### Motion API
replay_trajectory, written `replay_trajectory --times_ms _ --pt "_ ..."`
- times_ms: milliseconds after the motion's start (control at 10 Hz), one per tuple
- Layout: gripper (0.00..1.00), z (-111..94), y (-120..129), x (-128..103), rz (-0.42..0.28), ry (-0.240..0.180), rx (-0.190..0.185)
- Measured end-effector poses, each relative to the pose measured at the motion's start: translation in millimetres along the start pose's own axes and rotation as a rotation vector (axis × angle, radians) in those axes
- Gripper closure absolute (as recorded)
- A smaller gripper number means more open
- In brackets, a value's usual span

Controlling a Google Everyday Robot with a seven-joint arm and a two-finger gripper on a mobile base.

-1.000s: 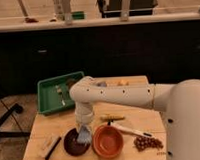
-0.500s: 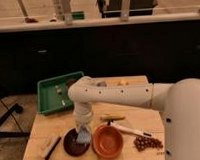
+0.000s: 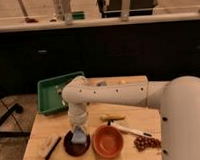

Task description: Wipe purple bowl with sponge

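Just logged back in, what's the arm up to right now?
The arm reaches down over the purple bowl at the table's front left, its pincer holding the blue-grey sponge above the bowl. The orange bowl sits just beside it on the right, a brush on the left, and a green tray behind.

Very little differs from the earlier pictures. The white arm's elbow has shifted slightly toward the left, now reaching over the near right corner of the green tray (image 3: pixel 50 94). The gripper (image 3: pixel 78 136) has stayed low over the purple bowl (image 3: pixel 71 148) at the near left of the bench, with the sponge (image 3: pixel 78 135) beneath it edging marginally above the bowl.
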Motion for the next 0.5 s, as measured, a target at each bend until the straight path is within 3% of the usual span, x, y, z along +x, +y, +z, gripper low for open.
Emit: replay_trajectory --times_ms 500 --pt "1.00 2.1 -8.1 -34.0 -0.021 0.012 0.029"
